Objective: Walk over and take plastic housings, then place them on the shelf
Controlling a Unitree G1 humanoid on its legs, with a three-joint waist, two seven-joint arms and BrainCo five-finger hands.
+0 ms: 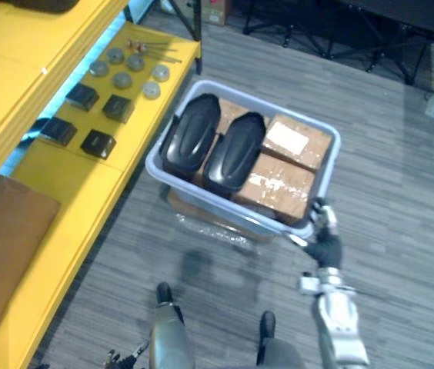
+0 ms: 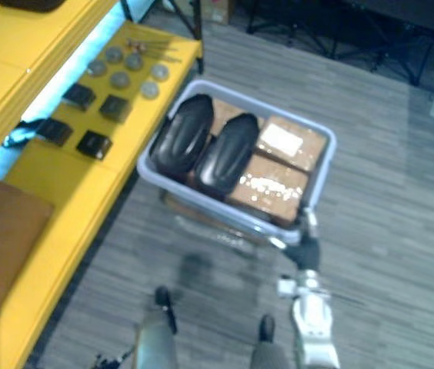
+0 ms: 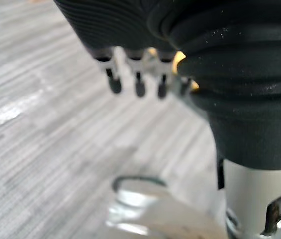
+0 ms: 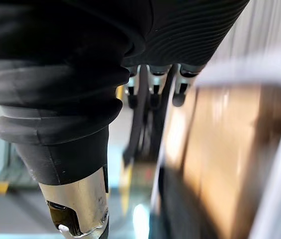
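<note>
Beside the yellow shelf [image 1: 86,192] a grey bin [image 1: 201,198] is set on a cardboard box, with two black plastic housings [image 1: 191,142] laid inside. The right hand [image 1: 325,238] is held at its rim, fingers [image 4: 153,92] straight; the left hand [image 3: 130,40] is seen with fingers [image 3: 138,82] relaxed, apart.

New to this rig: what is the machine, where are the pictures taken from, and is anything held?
It is a humanoid robot on two legs. The two wide pictures come from its head cameras, looking down; the two close-ups come from cameras on its wrists. A grey bin holds two black housings and cardboard boxes. Left of it, a yellow shelf carries black blocks and grey discs. The right hand is at the bin's near corner, and the left hand hangs over the carpet. Both are open and hold nothing.
</note>
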